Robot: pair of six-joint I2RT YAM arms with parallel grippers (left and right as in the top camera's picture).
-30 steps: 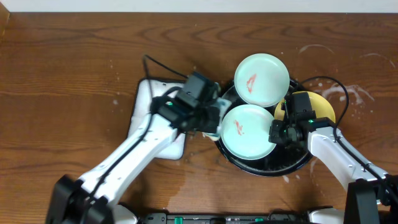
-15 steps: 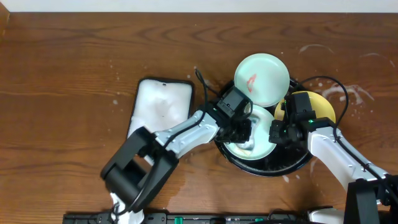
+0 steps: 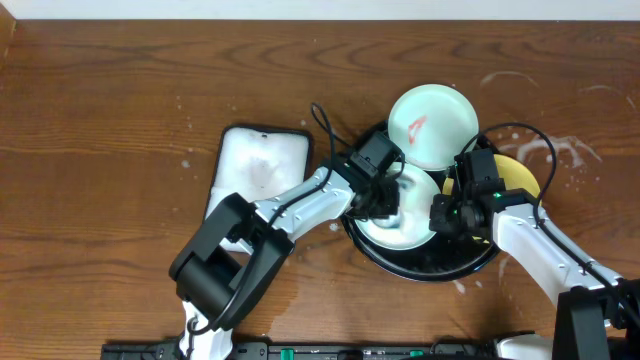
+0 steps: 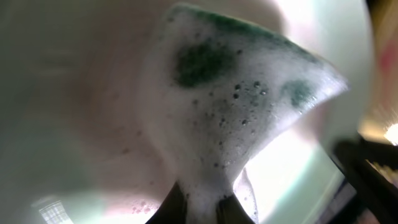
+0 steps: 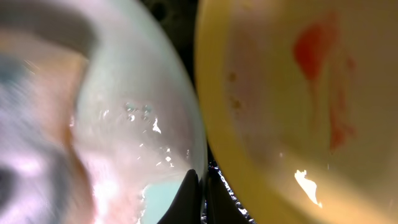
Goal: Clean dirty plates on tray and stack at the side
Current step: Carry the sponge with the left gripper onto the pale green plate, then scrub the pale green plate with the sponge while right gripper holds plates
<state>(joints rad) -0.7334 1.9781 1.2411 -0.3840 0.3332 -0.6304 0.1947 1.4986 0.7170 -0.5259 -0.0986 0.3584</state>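
On the dark wooden desk (image 3: 100,120), the round black tray (image 3: 420,275) sat right of centre, with a white rectangular tray (image 3: 258,165) lying just left of it. Whitish soapy streaks (image 3: 560,150) marked the desk to the far right of the black tray.

You had three plates at the black tray. The far mint-green plate (image 3: 433,125) leaned over its far rim and carried a red smear. The near mint-green plate (image 3: 412,222) lay inside the tray, wet and glossy. The yellow plate (image 3: 518,172) sat at the tray's right edge, partly under your right arm, and the right wrist view showed red smears on it.

Your left gripper (image 3: 388,200) was over the near mint-green plate, its fingers pinched tight on a green sponge (image 4: 230,112) thick with white foam, the sponge pressed against the plate's face. Your right gripper (image 3: 445,215) was nearly closed, clamping the right rim of that same plate between its fingers, just beside the yellow plate.
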